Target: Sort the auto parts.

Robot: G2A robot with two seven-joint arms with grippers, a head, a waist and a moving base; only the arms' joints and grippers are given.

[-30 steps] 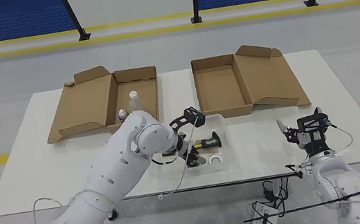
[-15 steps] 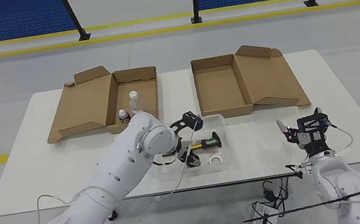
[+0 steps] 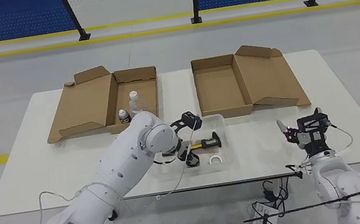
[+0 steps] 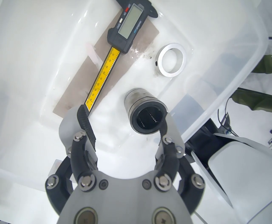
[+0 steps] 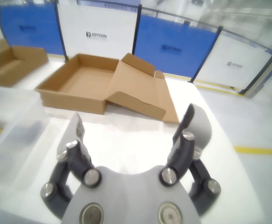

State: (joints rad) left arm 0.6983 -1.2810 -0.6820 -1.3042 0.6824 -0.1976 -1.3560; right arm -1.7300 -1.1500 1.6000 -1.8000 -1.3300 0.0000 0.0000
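The left end effector [image 4: 125,115] is held low inside the bin [image 4: 244,70], jaws spread wide, nothing gripped. The bearing [image 4: 144,112] is straddled: it stands upright on the bin floor between the fingers, one finger just beside its rim (contact cannot be resolved), the other set over the tip of the caliper [image 4: 125,25], with a gap to the bearing. The wide opening is judged deliberate, so the barrel can be taken across its diameter. Step in hand is read as pre-grasp on the bearing. The ring [image 4: 171,59] is left flat farther along the bin floor, near the wall, apart from the bearing; the caliper is laid across a brown sheet [image 4: 80,84]. The bin is placed at the front middle of the tabletop [image 3: 346,101], just before the right box [image 3: 222,88], so both boxes can be reached from it. Two bottles [image 3: 134,101] are stood in the left box [image 3: 105,102], so sorting is judged partly done, with bearing, ring and caliper outstanding. The right end effector [image 5: 133,114] is parked open and empty near the tabletop's front right edge, well apart from the bin, faced toward the right box, presumably kept out of the left arm's way. Risk noted: the caliper tip could be snagged when the jaws are closed.
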